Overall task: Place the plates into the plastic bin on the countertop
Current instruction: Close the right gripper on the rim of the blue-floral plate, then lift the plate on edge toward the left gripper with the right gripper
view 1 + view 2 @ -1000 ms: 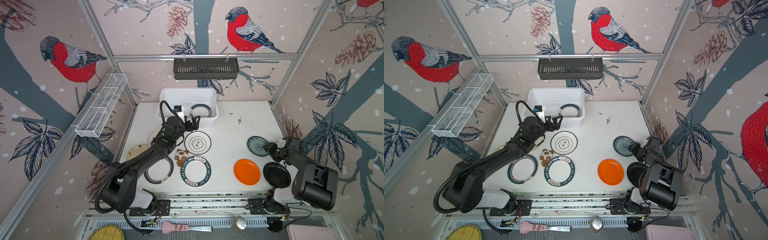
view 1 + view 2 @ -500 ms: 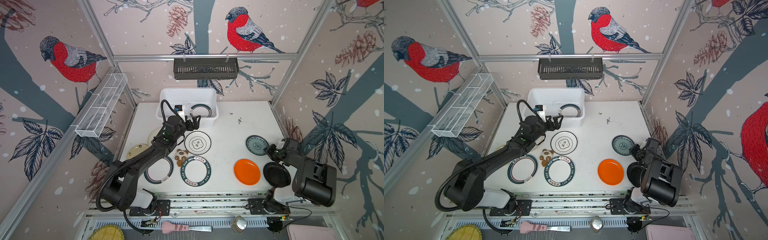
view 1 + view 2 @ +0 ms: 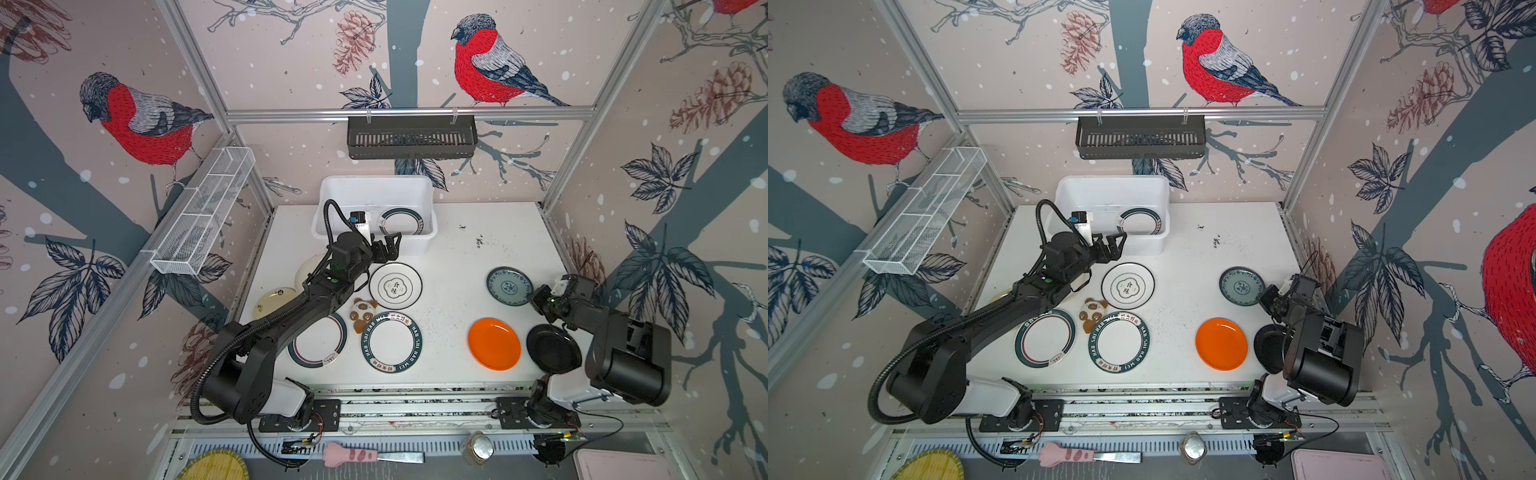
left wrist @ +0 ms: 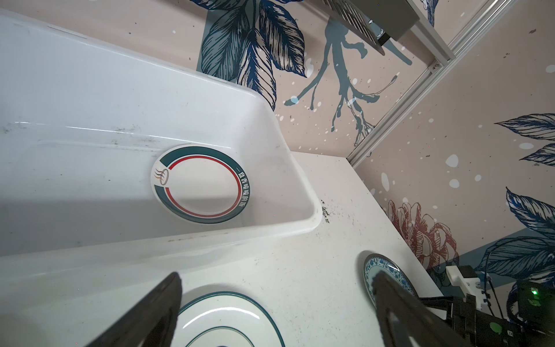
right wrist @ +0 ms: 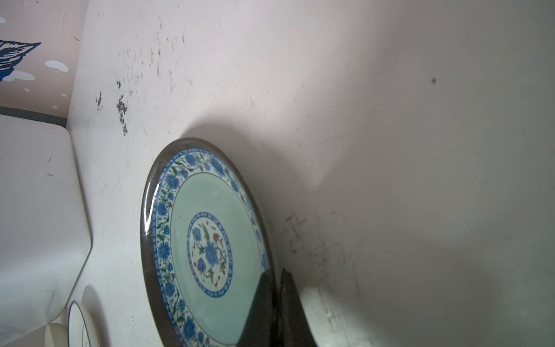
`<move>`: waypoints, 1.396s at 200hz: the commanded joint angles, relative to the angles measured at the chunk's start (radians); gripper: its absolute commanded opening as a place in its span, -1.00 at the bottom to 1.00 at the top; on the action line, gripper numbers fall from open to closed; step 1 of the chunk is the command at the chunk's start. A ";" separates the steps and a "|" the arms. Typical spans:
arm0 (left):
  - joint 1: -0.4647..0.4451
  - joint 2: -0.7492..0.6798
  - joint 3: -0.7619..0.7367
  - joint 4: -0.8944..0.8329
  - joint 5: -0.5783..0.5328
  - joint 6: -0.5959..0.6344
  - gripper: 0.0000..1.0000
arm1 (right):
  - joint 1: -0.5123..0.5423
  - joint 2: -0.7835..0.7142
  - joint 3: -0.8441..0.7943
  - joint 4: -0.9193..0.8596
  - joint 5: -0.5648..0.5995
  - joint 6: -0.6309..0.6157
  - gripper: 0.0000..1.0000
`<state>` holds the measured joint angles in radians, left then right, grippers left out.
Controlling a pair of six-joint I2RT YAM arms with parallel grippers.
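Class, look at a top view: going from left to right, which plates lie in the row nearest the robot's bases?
green-rimmed plate → lettered plate → orange plate → black plate

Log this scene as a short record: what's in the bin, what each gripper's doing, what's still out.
plastic bin: one green-rimmed plate inside
left gripper: jaws open, empty, by the bin's front wall
right gripper: jaws shut on blue-green plate rim
countertop: orange plate, black plate and more; panda toy
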<state>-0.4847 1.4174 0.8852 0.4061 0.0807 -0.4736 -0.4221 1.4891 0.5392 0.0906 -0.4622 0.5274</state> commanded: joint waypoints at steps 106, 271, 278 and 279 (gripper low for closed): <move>-0.007 0.006 -0.005 0.042 0.019 -0.016 0.95 | 0.029 -0.139 -0.006 -0.033 -0.095 0.088 -1.00; -0.039 0.024 0.004 0.115 0.142 -0.075 0.95 | 0.426 -0.370 0.251 -0.076 0.014 0.136 -1.00; -0.043 0.027 0.006 0.123 0.151 -0.079 0.95 | 0.443 -0.367 0.257 -0.074 0.022 0.131 -1.00; -0.043 0.027 0.007 0.123 0.153 -0.080 0.95 | 0.444 -0.367 0.258 -0.074 0.024 0.130 -1.00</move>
<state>-0.5194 1.4384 0.8818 0.4622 0.1898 -0.5266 -0.0193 1.1179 0.7742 -0.0277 -0.4805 0.6586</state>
